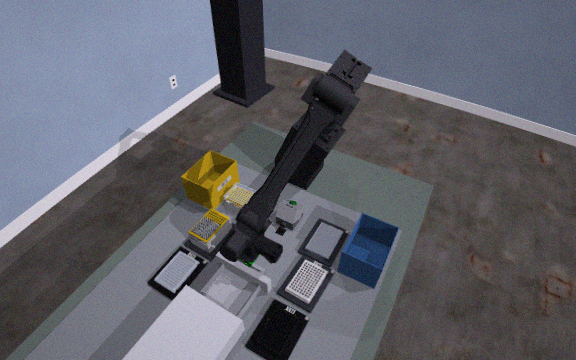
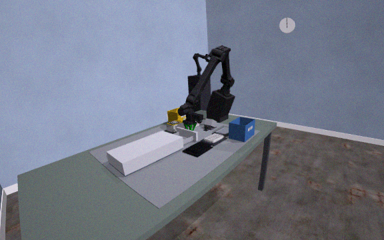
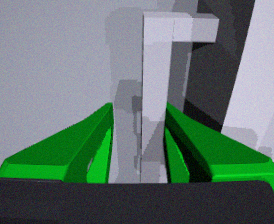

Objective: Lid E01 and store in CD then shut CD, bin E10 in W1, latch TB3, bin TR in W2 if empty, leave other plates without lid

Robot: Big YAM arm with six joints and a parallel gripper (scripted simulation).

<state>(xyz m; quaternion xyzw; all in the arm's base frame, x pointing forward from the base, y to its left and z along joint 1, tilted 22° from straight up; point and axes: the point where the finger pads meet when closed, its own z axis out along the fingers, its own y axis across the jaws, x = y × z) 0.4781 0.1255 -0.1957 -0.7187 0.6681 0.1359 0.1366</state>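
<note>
The gripper point(image 1: 249, 262) point(image 2: 190, 127) point(image 3: 139, 107) is partly open above the pulled-out drawer of cooler CD point(image 1: 188, 327) point(image 2: 145, 150). In the wrist view the drawer's front bar point(image 3: 155, 50) lies between the fingertips, close to the right one, with a gap on the left. A pale, clear shape point(image 1: 224, 290) shows in the drawer. A white plate point(image 1: 308, 280) point(image 2: 214, 138) sits in a right-hand nest. A clear plate point(image 1: 178, 271) sits in the left nest. A yellow-topped rack point(image 1: 209, 226) stands behind it. TB3 point(image 1: 240, 195) stands by yellow bin W1 point(image 1: 200, 187) point(image 2: 173, 116); its latch is unclear.
Blue bin W2 point(image 1: 360, 262) point(image 2: 240, 131) stands upright at the right. Beside it a dark nest shows a pale panel point(image 1: 324, 240), plate or lid unclear. A black nest or plate point(image 1: 278, 330) point(image 2: 197, 149) lies right of the cooler. The DONE key point(image 1: 293, 203) is behind the gripper.
</note>
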